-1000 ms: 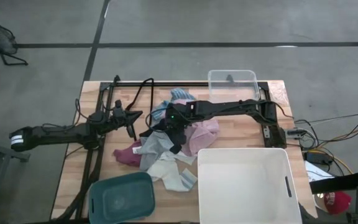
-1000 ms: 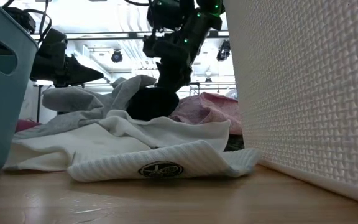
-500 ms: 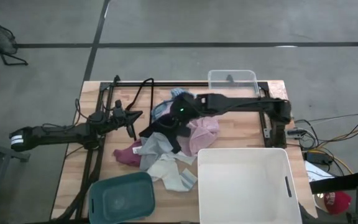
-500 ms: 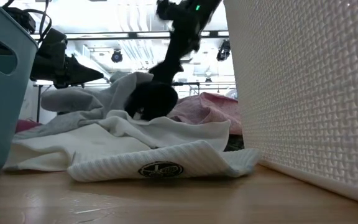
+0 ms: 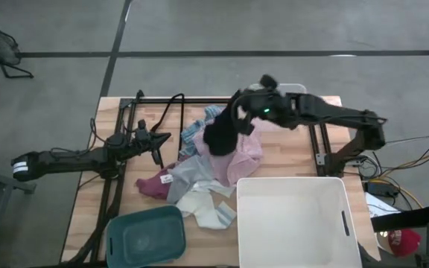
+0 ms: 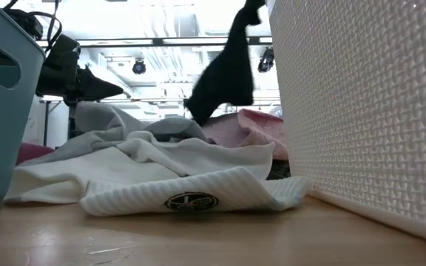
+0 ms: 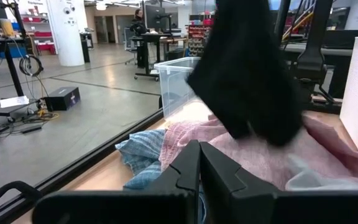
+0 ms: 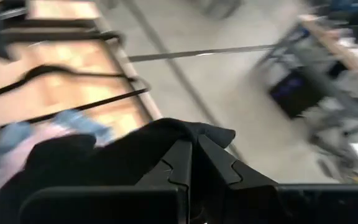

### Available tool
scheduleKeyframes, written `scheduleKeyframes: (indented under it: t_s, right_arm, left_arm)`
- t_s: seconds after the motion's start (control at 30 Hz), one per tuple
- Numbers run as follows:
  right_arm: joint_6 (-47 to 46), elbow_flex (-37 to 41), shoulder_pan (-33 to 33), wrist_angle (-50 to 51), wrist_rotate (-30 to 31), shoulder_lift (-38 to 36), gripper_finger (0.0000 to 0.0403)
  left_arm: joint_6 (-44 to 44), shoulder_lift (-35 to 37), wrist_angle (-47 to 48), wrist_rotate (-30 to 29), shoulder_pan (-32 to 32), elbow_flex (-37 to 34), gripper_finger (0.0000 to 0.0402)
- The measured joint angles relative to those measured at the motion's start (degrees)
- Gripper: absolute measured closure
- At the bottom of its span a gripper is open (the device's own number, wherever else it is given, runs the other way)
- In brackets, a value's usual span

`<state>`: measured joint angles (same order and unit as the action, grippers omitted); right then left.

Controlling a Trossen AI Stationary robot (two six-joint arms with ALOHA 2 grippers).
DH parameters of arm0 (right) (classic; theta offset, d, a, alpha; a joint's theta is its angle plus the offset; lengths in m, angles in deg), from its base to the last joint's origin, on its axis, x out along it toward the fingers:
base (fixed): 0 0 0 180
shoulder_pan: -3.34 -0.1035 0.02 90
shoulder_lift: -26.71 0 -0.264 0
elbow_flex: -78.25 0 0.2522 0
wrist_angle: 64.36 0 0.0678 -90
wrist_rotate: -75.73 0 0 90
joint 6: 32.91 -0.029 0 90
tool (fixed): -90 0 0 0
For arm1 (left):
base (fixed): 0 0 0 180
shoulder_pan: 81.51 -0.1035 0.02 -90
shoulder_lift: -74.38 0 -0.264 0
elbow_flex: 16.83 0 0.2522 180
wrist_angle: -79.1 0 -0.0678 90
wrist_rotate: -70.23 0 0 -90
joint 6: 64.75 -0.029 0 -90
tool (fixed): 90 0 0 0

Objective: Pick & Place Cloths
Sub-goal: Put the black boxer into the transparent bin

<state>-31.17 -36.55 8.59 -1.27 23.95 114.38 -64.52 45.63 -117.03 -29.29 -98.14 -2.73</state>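
My right gripper [image 5: 244, 103] is up over the far middle of the table, shut on a black cloth [image 5: 220, 135] that hangs over the pile; the low view shows the black cloth [image 6: 224, 74] dangling. Below lie a pink cloth [image 5: 246, 155], a blue-striped cloth [image 5: 194, 131], a grey cloth [image 5: 188, 175], a maroon cloth [image 5: 150, 184] and white socks [image 5: 208, 207], heaped on the tabletop. My left gripper [image 5: 159, 141] waits shut at the pile's left side, and its fingers [image 7: 199, 163] show closed. My right gripper [image 8: 191, 149] pinches the black cloth near its upper end [image 8: 166, 134] between both fingers. A short bunched tip [image 8: 219, 134] sticks out past them. The rest hangs slack below the fingers, its lower end [image 7: 266, 124] above the pink cloth [image 7: 229, 140].
A large white bin [image 5: 293, 219] stands at the near right, a teal bin [image 5: 146, 235] at the near left, and a clear bin [image 5: 278, 93] at the far edge behind the right arm. Black cables and a frame [image 5: 136, 112] run along the table's left part.
My right gripper has risen from the pile and swung toward the table's far right, now shut. The black cloth has been drawn up out of the heap and now hangs clear below the gripper. The grey cloth beside it has sunk back flatter.
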Motion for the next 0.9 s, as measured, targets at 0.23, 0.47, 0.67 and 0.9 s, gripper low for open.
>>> scheduleKeyframes:
  t_s: [0.23,0.47,0.67,0.9]
  right_arm:
    - [1.67,0.01,0.0,-0.12,15.95,-5.87,0.0391]
    - [1.45,0.02,0.89,0.36,26.78,-8.27,0.039]
    - [-0.95,0.55,4.43,6.3,26.46,-7.7,0.0392]
    - [-10.01,2.03,11.38,18.69,26.41,-5.23,0.0387]
  left_arm:
    - [-0.02,0.0,0.02,0.0,-0.02,0.0,0.0388]
    - [0.0,0.0,0.02,0.0,-0.02,0.0,0.0388]
    - [-0.01,0.0,0.01,0.01,0.0,0.0,0.0388]
    - [0.0,0.0,0.03,0.0,-0.01,0.0,0.0388]
